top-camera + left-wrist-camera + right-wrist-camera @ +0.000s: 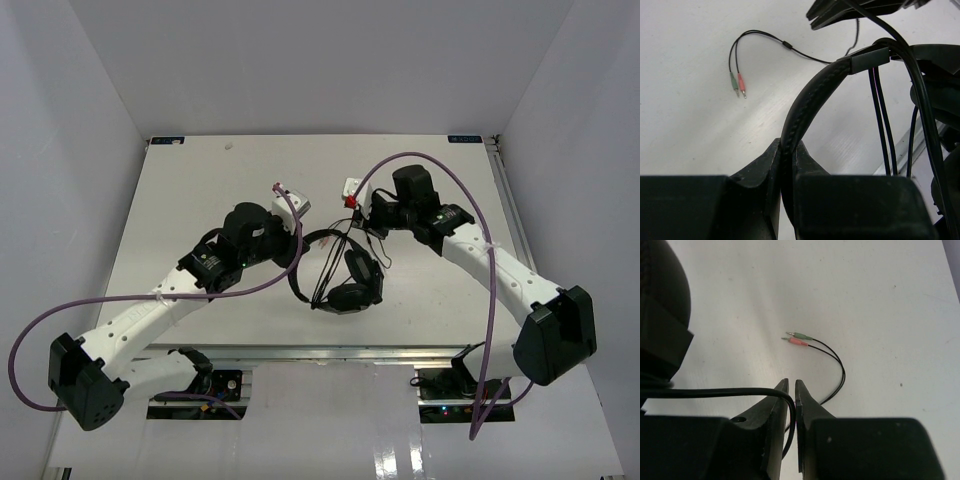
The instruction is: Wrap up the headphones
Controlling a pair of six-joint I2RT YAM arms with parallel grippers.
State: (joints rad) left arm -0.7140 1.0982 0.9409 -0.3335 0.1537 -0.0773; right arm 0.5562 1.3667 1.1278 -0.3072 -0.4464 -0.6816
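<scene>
The black headphones [355, 282] hang above mid-table, earcups toward the front and the thin headband [810, 95] arching left. My left gripper [300, 254] [788, 146] is shut on that headband, which rises from between its jaws. Several strands of the thin black cord [882, 120] hang past the band's right end. My right gripper [358, 212] [791, 390], just behind the headphones, is shut on the cord [715, 392], which comes in from the left and bends down between its jaws. The cord's end splits into green and pink plugs [800, 338] [738, 85] lying on the white table.
Thick purple robot cables [470, 205] loop over both arms. The white table [200, 180] ends at a metal front rail [330, 352], and white walls close it in at the left, right and back. A black part of the headphones fills the right wrist view's left side.
</scene>
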